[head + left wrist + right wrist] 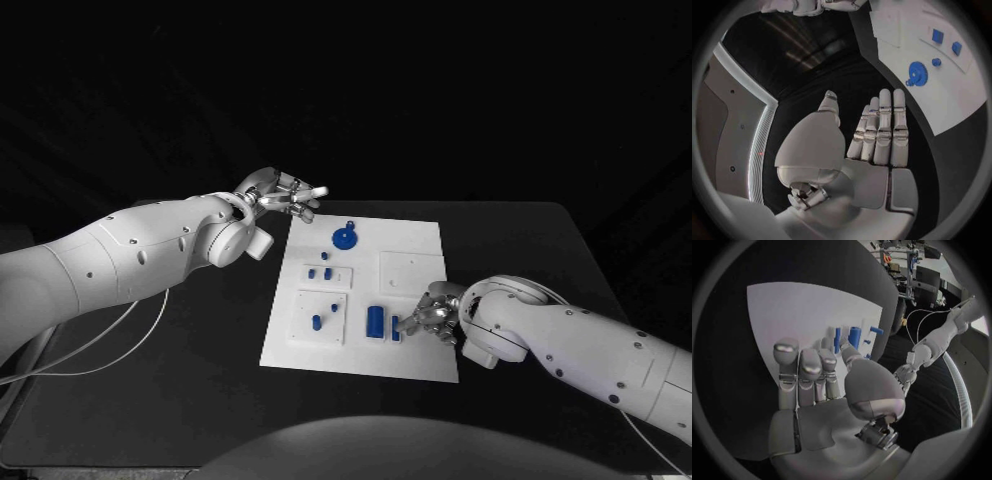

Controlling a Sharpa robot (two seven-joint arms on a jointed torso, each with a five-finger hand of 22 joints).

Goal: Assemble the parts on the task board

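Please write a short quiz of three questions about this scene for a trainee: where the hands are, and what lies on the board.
1. True or false: the left hand holds a blue part.
2. Which hand is over the near right part of the task board, beside the upright blue parts? A) left B) right C) neither
3. Fill in: the blue gear lies near the board's ___ edge, the one away from the robot.

Key
1. False. In the left wrist view its fingers are straight and hold nothing.
2. B, the right hand.
3. far
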